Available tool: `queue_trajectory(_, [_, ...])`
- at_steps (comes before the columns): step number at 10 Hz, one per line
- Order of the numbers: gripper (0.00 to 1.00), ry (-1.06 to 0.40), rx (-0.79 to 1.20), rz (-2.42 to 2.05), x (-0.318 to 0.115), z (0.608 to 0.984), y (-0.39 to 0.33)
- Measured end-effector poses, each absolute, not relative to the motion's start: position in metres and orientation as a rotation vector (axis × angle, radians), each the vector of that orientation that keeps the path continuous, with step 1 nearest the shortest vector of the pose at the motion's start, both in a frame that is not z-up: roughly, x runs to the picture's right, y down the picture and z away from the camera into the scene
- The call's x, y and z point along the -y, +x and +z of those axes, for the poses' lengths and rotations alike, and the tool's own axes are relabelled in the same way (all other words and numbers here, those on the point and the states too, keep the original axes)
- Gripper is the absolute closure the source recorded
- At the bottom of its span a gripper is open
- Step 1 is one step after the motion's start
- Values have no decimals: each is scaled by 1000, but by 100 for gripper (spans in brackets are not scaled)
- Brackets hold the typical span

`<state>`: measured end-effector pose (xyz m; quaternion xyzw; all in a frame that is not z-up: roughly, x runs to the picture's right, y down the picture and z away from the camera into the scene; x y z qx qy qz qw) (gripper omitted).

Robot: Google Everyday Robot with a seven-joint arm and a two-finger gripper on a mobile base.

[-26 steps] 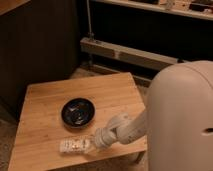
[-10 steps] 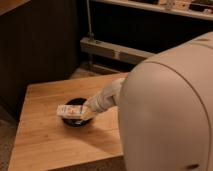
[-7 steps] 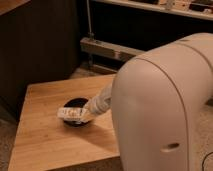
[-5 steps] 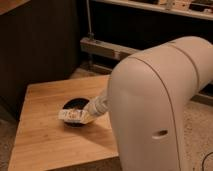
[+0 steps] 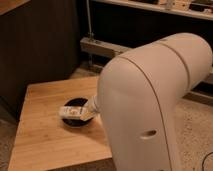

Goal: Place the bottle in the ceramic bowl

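I have the gripper (image 5: pixel 84 113) over the ceramic bowl (image 5: pixel 75 107) on the desk (image 5: pixel 45 135), reaching in from 3 o'clock. It looks clamped on the bottle (image 5: pixel 71 112), which lies sideways across the bowl. To finish well, I'd lower until the bottle rests inside, then let go gently and lift straight up.

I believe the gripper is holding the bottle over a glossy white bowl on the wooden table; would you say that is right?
Not quite: the ceramic bowl is glossy black, not white, as the camera view shows. The rest stands: the gripper holds the bottle over the bowl on the wooden table.
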<state>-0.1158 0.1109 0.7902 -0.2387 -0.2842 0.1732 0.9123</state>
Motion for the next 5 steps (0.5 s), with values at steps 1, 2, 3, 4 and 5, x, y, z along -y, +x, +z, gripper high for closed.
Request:
queue_trajectory(1, [65,-490,570,362,-110,790,-113])
queue_trajectory(2, [55,-490,559,365,-111,791,-111])
queue_trajectory(3, [45,-490,552,368,-112,791,-109])
queue_trajectory(4, [36,-491,550,373,-113,791,-108])
queue_trajectory(5, [25,-492,550,380,-115,791,-107])
